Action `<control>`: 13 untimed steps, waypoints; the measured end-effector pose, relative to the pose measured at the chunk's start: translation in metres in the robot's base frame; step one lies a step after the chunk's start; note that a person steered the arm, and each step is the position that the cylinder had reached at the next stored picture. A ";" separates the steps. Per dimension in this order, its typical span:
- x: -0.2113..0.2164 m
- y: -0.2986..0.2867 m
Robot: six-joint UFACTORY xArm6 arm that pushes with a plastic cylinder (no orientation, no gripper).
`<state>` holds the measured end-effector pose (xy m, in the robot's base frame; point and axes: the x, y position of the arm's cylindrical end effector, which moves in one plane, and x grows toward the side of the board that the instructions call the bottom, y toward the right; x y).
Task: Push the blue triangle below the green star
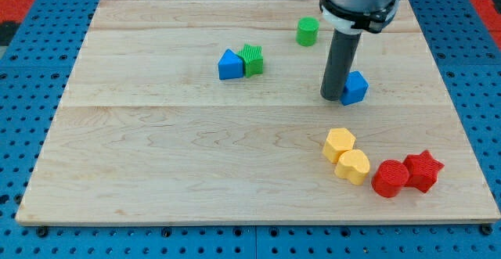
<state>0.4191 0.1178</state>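
My tip (330,97) is set on the surface (156,165), touching the left side of a blue block (356,88); nothing is grasped. The blue triangle (229,65) is pressed against the green star (252,59), at its left.

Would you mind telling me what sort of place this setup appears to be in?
Probably a robotics lab bench: a wooden board lies on blue perforated matting, small coloured blocks like the yellow pair sit on it, and my tip rests beside a blue block.
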 end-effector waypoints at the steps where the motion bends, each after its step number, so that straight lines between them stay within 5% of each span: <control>1: 0.005 -0.057; 2: 0.012 -0.180; 3: -0.034 -0.228; 6: -0.114 -0.144; 8: -0.069 -0.067; 11: -0.124 -0.167; 12: -0.064 -0.229; 13: -0.038 -0.195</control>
<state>0.3808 -0.0772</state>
